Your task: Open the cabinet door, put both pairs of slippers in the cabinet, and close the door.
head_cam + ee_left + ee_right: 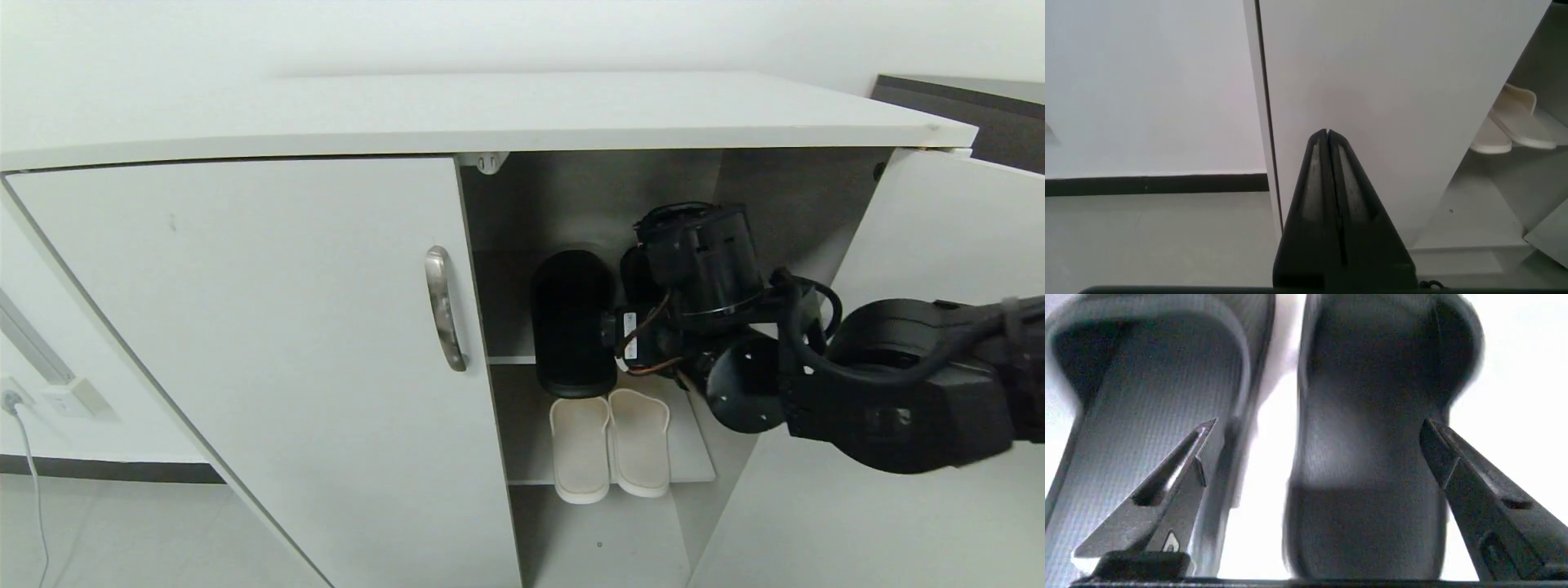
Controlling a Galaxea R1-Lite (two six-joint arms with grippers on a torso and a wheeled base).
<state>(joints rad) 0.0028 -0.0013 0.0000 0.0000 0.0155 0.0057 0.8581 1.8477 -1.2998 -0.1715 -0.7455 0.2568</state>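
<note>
**Black slippers inside the open cabinet**

The white cabinet (490, 114) stands with its right door (939, 245) swung open and its left door (245, 327) closed, the metal handle (443, 309) at that door's inner edge. The right arm (898, 392) reaches into the open compartment. The right gripper (1319, 426) has its fingers spread wide over the black slippers (1372, 416). One finger (1167, 498) lies over the inside of one slipper and the other finger (1478, 498) runs along the outer edge of its mate.

In the head view the black slippers (571, 322) rest on the upper shelf, just above the white slippers (608, 441). The white pair lies side by side and flat on the shelf below, the near ends reaching over its front edge.

The left gripper (1327, 135) has its fingers pressed together with nothing between them. It sits low in front of the closed left door, near the floor (1167, 237). From there the white slippers (1511, 122) show on their shelf past the door's edge.
</note>
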